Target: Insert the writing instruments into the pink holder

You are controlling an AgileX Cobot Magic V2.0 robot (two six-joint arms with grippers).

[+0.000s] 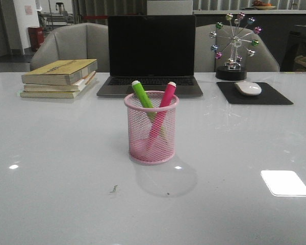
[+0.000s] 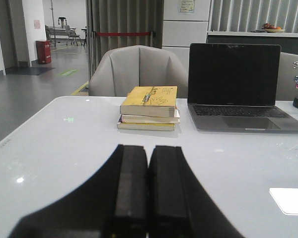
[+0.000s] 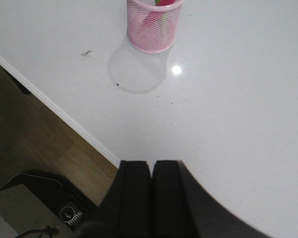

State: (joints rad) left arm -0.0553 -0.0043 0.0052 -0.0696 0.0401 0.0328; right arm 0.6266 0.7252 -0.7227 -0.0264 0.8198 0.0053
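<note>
A glossy white table [image 1: 51, 153] filled the room's foreground, with grey chairs and a dim office behind it. At the far edge sat a dark laptop [image 1: 151, 53], a stack of books [image 1: 59, 77], a mouse [image 1: 248, 88] on its black pad, and a small ferris-wheel ornament [image 1: 233, 46]. Near the middle stood the pink holder [image 1: 151, 127], upright, and both writing instruments were already in it: the green pen [image 1: 142, 94] leaned toward the left, the magenta pen [image 1: 166, 99] toward the right, crossing inside the mesh with their white tips above the rim. The task looked complete.

The left hand [image 2: 148, 191] was nearly closed with a small gap between its fingers, holding nothing, off toward the books. The right hand [image 3: 151, 193] was likewise nearly closed and empty, hovering near the table's front edge, well apart from the holder.

The pens looked light, stiff and smooth-barrelled, so probably a bit slippery; a grip across mid-barrel would suit them. The wire cup seemed light and easy to tip if a protruding pen were nudged.
</note>
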